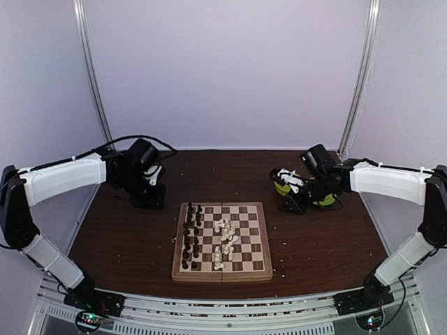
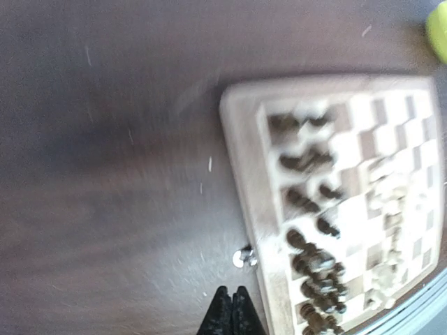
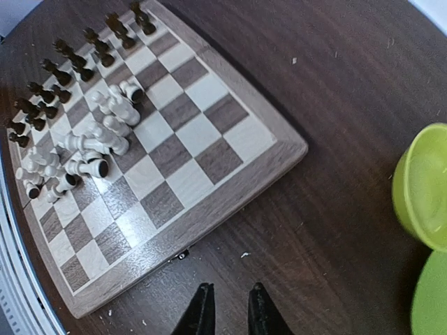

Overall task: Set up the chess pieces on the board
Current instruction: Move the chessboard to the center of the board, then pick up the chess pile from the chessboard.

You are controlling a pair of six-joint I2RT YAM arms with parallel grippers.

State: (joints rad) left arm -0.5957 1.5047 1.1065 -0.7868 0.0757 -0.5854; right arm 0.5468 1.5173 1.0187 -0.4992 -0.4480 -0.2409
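The square wooden chessboard (image 1: 253,246), checkered dark brown and cream with a pale border, lies flat at the 6 o'clock edge of the dark brown wooden surface (image 1: 328,244). It sits square to the arms, and its fold seam runs from 6 to 12 o'clock.

The dark brown-black chess pieces (image 1: 190,237) stand upright in two files down the 9 o'clock side of the board, the files running from 12 to 6. The cream-white chess pieces (image 3: 98,143) are not upright. They lie toppled in a loose heap around the middle of the board, touching one another, with their long axes flat on the squares and pointing in different directions. A few show their dark round bases. The outer two files on the 3 o'clock side of the board are bare squares.

The left pincer (image 2: 231,312) hangs over the surface at about 10 o'clock from the board. Its two black fingertips are pressed together and hold nothing. Its wrist view is blurred.

The right pincer (image 3: 229,313) hangs at about 2 o'clock from the board, just off the board's edge. There is a narrow gap between its fingers and nothing in it. Close beside it are a lime-green bowl (image 3: 419,188) and a second green dish (image 3: 431,296), both off the board.
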